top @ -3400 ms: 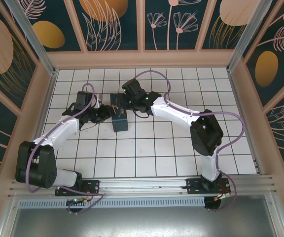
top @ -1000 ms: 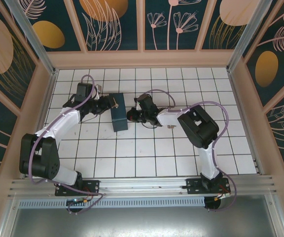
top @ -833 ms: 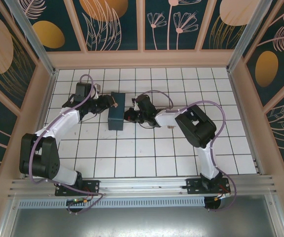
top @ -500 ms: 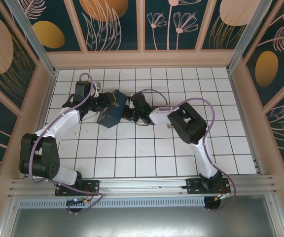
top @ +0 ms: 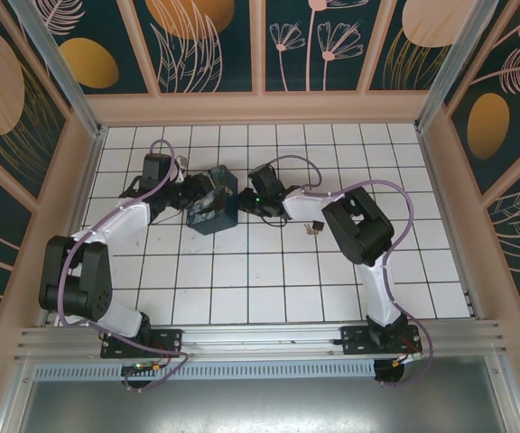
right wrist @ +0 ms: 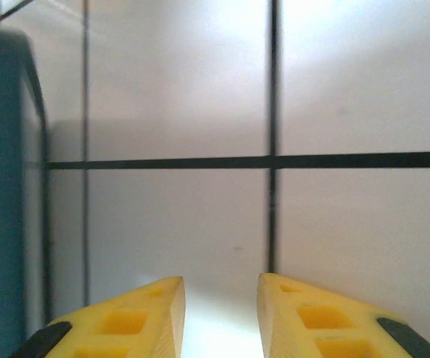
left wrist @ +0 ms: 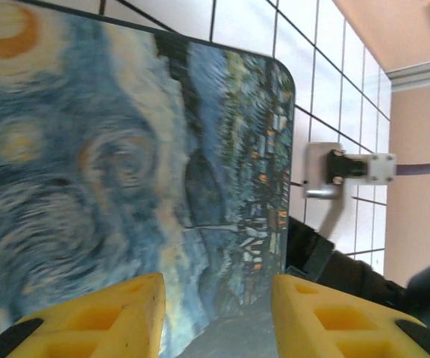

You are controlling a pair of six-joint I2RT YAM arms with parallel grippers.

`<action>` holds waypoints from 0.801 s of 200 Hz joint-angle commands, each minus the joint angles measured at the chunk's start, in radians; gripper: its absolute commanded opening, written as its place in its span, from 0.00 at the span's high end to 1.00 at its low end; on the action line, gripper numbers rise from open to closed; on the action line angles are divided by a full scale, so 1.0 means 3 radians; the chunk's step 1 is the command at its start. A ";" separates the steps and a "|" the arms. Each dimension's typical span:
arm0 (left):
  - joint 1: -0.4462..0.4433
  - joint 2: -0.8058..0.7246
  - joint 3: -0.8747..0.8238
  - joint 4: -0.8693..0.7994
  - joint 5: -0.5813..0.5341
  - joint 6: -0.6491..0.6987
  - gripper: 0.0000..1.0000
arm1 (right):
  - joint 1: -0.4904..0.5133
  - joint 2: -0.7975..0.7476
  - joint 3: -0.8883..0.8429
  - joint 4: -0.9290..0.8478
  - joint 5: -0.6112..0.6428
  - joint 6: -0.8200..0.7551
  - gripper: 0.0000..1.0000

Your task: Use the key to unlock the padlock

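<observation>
R gripper ajar beside blue box, contents unseen.

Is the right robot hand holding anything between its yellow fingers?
No, the right gripper has bare white tile showing in the gap between its yellow fingers, and the blue box sits off to one side.

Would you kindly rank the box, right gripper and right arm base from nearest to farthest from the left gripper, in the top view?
1. Box, right beside the left gripper.
2. Right gripper, just past the box.
3. Right arm base, near edge, right side.
</observation>
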 commanded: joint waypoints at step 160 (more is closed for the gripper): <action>0.0023 -0.0661 -0.0365 0.0113 -0.2760 0.0542 0.02 | -0.0529 -0.1857 -0.1121 -0.0173 0.0801 -0.1305 0.01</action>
